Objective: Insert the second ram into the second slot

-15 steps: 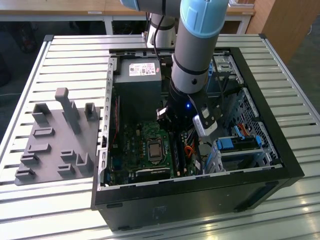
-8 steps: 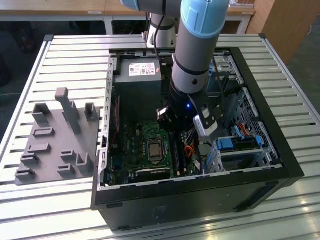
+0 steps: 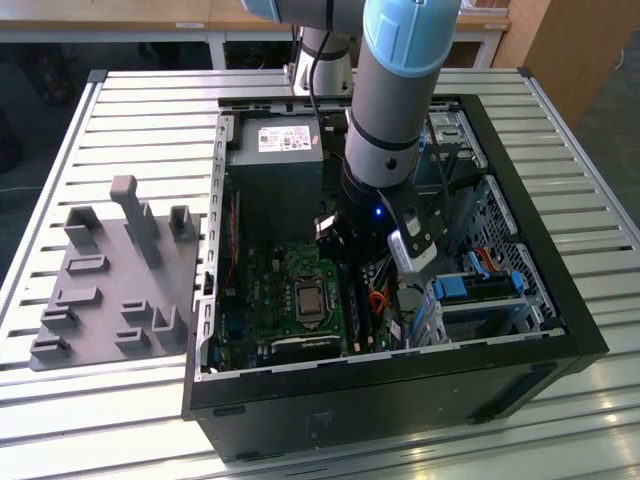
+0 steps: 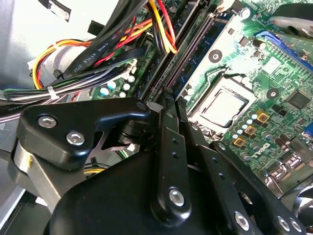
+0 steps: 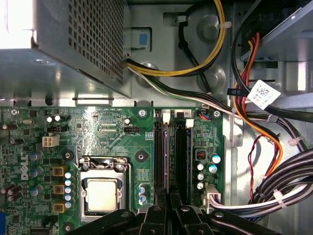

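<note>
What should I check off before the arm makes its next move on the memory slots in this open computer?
1. Gripper lined up with the memory slots: ok; in the first wrist view it sits at their near end.
2. Second ram held or already seated: cannot tell.
3. Cable bundle off the slots: ok; in the first wrist view it lies to one side, not across them.
4. Processor socket clear of the gripper: ok; it is beside the slots, apart.
5. Computer case open for access: ok; the arm reaches in from above.
</note>
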You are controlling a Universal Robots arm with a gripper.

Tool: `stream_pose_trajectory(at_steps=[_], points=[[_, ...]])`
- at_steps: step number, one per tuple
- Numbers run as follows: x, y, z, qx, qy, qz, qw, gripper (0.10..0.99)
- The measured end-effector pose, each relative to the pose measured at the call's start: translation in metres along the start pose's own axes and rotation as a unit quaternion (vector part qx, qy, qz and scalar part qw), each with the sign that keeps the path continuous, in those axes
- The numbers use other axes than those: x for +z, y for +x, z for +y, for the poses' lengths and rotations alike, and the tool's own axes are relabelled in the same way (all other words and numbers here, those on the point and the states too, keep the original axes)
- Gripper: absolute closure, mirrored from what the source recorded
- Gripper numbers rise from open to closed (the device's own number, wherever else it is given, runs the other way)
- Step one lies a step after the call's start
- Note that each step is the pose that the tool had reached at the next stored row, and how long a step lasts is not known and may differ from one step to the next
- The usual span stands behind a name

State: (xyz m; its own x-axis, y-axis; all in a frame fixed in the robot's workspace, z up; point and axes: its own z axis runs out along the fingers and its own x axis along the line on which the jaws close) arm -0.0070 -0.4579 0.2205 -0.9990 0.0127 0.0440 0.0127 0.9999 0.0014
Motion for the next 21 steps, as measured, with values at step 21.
stream_pose_trajectory(at_steps=[21], points=[[0.0059,-0.0003,0.0000,0.001,-0.0001,0.0001,1.0000,0.949]])
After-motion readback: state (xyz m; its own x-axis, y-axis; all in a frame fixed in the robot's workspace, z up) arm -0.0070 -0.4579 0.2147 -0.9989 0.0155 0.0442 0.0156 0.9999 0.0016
